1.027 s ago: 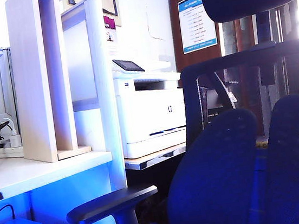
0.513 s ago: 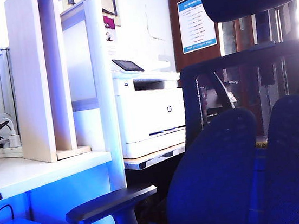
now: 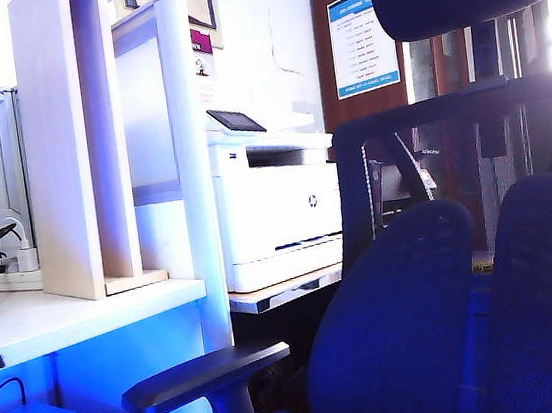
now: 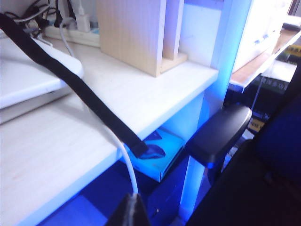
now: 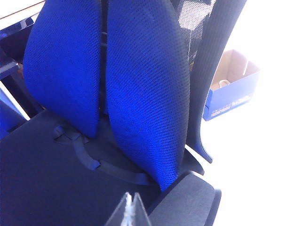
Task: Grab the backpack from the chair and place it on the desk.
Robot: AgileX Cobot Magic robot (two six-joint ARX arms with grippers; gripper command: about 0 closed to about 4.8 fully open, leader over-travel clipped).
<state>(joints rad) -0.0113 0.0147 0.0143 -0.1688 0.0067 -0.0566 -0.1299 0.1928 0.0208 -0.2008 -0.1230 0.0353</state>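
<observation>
- Backpack [image 5: 42, 179]: lying flat on the seat of the chair [image 5: 141, 80], its top end up against the base of the two mesh back pads. Only the right wrist view shows it clearly; in the exterior view it is below the frame.
- Handling, my read: soft fabric with no rigid shell, so it will sag and fold when lifted. It is bulky, and the weight depends on contents I can't see. The fabric isn't slippery, but the loose straps could snag the armrest [image 4: 221, 134].
- Best grip point: the rounded grab handle [image 5: 117, 172], which arcs over the fabric just below the pads. It is stitched webbing, built to take the load. A padded shoulder strap would be the second choice, but none is clearly visible.
- Right gripper [image 5: 130, 200]: jaws closed and empty, above the seat's front, near the handle but not touching it.
- Left gripper [image 4: 133, 202]: jaws closed and empty, off the front edge of the desk [image 4: 70, 136].
- Drop zone: the desk top is bare along the front edge. A black strap [image 4: 80, 89] and a white cable [image 4: 127, 160] hang over that edge, so keep clear of them.
</observation>
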